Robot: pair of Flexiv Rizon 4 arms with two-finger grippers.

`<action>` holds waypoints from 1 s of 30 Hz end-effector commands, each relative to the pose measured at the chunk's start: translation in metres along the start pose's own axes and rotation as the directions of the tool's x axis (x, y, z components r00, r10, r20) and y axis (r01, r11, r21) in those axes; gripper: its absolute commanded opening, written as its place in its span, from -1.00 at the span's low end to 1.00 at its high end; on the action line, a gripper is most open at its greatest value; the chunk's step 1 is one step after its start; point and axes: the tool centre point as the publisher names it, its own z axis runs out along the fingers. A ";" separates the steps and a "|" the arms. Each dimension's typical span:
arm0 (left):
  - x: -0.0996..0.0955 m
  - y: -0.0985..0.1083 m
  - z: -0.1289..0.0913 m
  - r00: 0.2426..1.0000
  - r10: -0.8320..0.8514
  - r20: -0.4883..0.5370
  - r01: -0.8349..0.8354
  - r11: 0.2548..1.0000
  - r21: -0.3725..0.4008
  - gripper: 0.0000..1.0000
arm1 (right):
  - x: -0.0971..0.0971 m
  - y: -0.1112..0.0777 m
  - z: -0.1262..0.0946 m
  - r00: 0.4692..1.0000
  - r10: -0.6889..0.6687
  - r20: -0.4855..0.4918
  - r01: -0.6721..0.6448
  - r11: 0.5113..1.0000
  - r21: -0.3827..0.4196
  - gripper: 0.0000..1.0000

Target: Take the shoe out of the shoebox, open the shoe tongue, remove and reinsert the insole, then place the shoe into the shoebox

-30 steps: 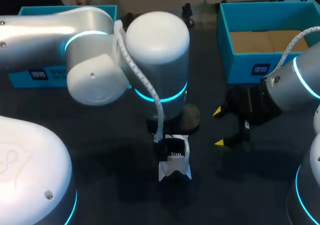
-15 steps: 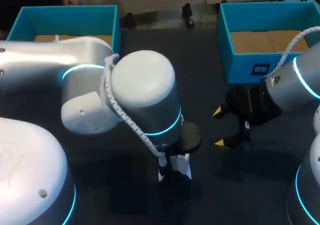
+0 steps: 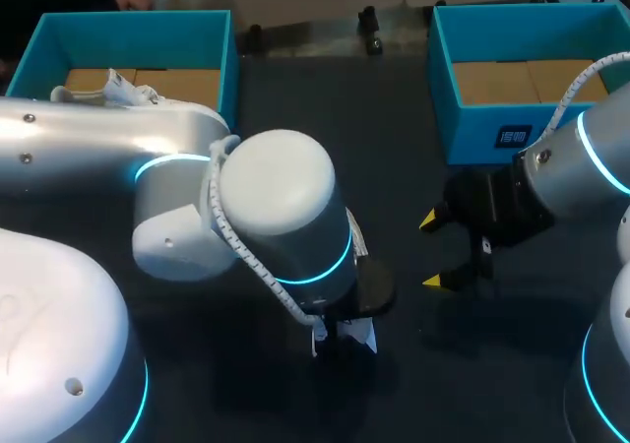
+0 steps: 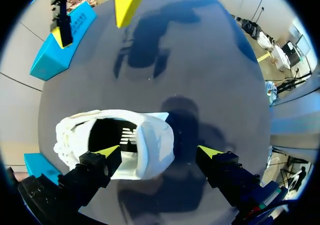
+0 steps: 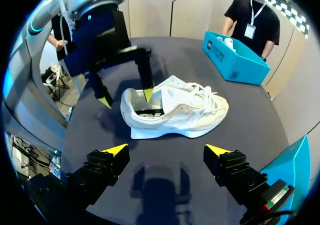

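The left shoebox (image 3: pixel 128 30), 1 of 2 teal ones, holds 1 white sneaker (image 3: pixel 110 91); a 2nd sneaker (image 5: pixel 175 110), white mesh, laced and thick-soled, stands on its sole in the middle of the dark surface (image 3: pixel 413 167); the left tool (image 4: pixel 159 152) is spread wide, 1 fingertip inside the heel opening, 1 outside behind the heel; the right tool (image 5: pixel 166 150), also wide, hovers near the sneaker's side, holding nothing; the right shoebox (image 3: pixel 472 133) shows its cardboard floor.

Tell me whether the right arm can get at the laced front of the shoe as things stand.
Probably yes. The right gripper is open, the shoe lies ahead of it with nothing between, and the left gripper sits only at the heel opening.
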 end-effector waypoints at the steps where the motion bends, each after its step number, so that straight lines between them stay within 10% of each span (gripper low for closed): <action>1: 0.001 -0.011 0.028 1.000 0.006 -0.002 -0.006 0.999 -0.032 1.00 | 0.002 -0.001 0.000 1.000 -0.001 0.003 0.001 1.000 -0.001 1.00; 20: 0.008 -0.015 0.056 1.000 0.009 -0.004 -0.009 0.996 -0.089 0.92 | 0.002 -0.001 0.000 1.000 -0.001 0.003 0.001 1.000 -0.001 1.00; 30: 0.017 -0.015 0.053 1.000 0.015 -0.017 -0.017 0.995 -0.101 -0.41 | 0.002 -0.001 0.000 1.000 -0.001 0.003 0.001 1.000 -0.001 1.00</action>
